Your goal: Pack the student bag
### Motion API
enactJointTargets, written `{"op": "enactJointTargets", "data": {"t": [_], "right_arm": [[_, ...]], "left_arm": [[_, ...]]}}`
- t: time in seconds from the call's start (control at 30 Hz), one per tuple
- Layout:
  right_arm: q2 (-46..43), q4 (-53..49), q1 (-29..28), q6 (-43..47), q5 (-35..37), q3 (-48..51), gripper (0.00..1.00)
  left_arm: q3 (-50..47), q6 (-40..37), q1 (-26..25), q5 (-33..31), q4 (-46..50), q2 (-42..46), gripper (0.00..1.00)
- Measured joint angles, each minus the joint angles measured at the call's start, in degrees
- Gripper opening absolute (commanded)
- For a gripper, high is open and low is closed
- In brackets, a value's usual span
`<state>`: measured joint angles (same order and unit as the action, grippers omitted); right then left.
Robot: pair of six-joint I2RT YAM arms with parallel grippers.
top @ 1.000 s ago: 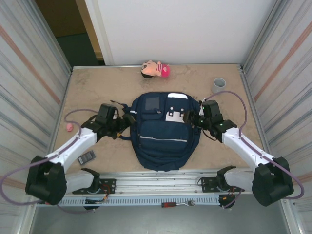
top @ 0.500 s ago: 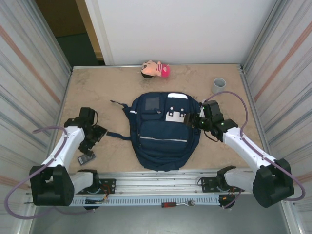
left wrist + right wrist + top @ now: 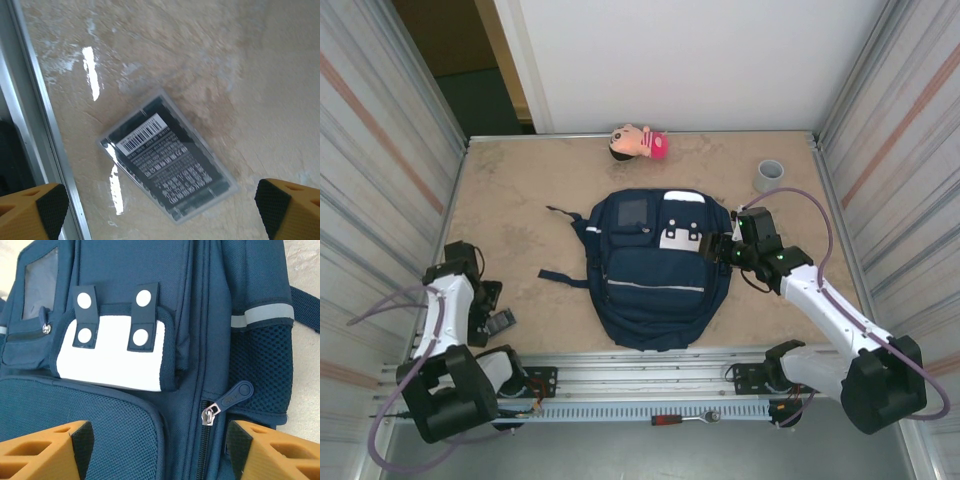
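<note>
Showing the student bag lying flat, front face up, in the middle of the table. Hovering the right gripper at the student bag's right side, fingers spread apart near the zipper pull beside the white patch, clamping nothing. Hovering the left gripper well left of the student bag, fingers spread wide over a barcoded clear case, clamping nothing. Showing a plush doll lying beyond the student bag's top.
</note>
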<state>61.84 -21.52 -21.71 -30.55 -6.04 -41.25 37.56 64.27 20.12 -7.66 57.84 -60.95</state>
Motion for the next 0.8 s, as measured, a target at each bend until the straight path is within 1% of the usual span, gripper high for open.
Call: {"op": "enactJointTargets", "data": {"t": [0.1,0.17,0.33,0.67,0.8], "right_arm": [[-0.2,-0.31,0.0,0.22,0.04,0.0,0.71],[-0.2,-0.48,0.0,0.24,0.07,0.02,0.71],[-0.42,-0.63,0.0,0.26,0.07,0.15,0.71],[-1.2,-0.72,0.0,0.28,0.15,0.24,0.71],[-1.2,-0.35,0.0,0.26,-0.02,0.24,0.71]], "left_arm": [[-0.61,-0.46,0.94,0.0,-1.77,-1.14,0.96],[-1.64,-1.2,0.94,0.57,-3.61,-2.34,0.92],[-4.83,-5.05,0.94,4.33,-10.88,-6.25,0.88],[-4.61,-11.89,1.31,8.22,-13.11,-7.76,0.86],[-4.09,-13.94,0.15,10.71,-17.2,-7.43,0.82]]}}
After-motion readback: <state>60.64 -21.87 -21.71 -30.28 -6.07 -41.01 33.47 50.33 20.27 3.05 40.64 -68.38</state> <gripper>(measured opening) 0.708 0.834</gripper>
